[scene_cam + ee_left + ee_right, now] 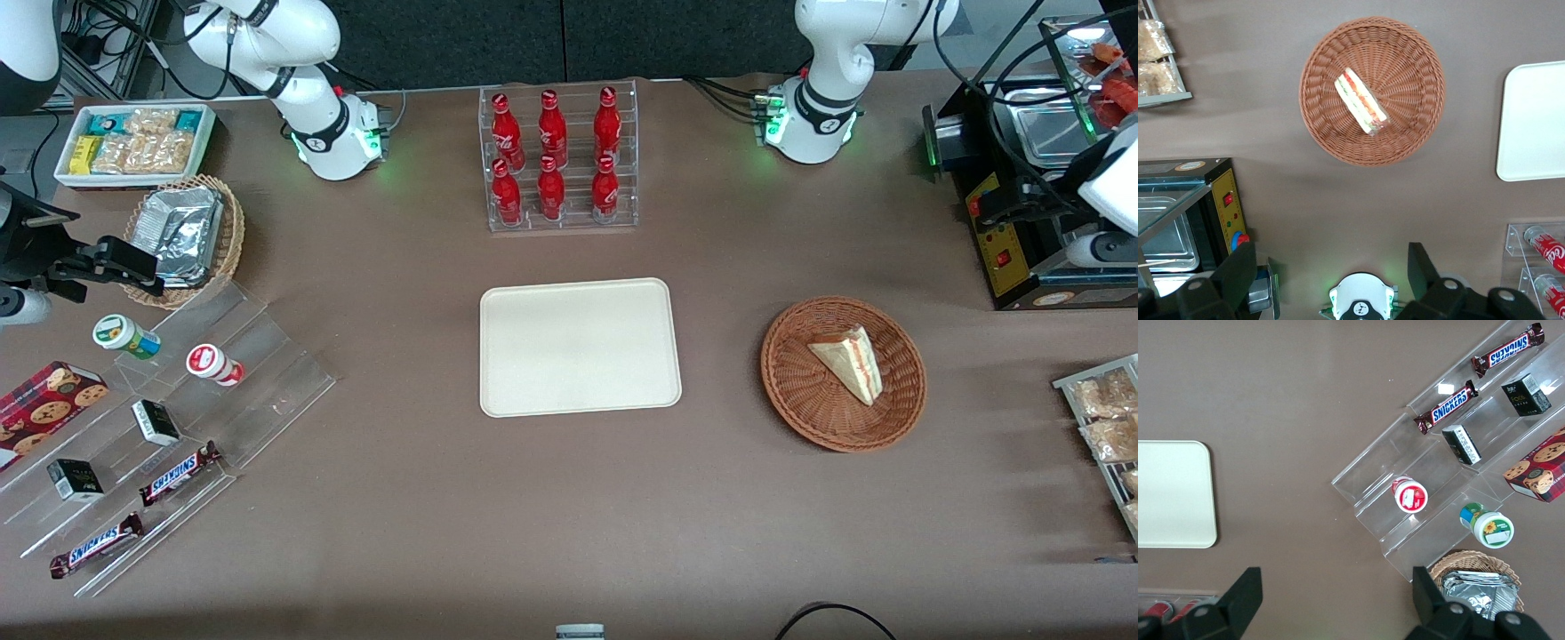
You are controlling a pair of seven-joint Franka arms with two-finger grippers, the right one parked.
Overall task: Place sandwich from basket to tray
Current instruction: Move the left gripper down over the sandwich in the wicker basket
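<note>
The sandwich (849, 360) (1361, 102), a pale wedge with red and green filling along its cut edge, lies in the round reddish-brown wicker basket (791, 391) (1405, 53). The cream-white tray (578, 347) (1535, 120) sits bare at the table's middle, beside the basket. My left gripper (1022, 213) (1331, 270) hangs high over the table at the working arm's end, with the basket in its wrist view and the black appliance off to one side. It is open, its dark fingers (1238, 267) spread wide with nothing between them.
A black appliance with a steel pan (1013, 258) (1178, 220) stands off to one side of the gripper. A rack of snack packets (1102, 418) (1155, 53) lies nearer the front camera than the basket. A clear rack of red cola bottles (560, 160) (1545, 247) stands farther off than the tray.
</note>
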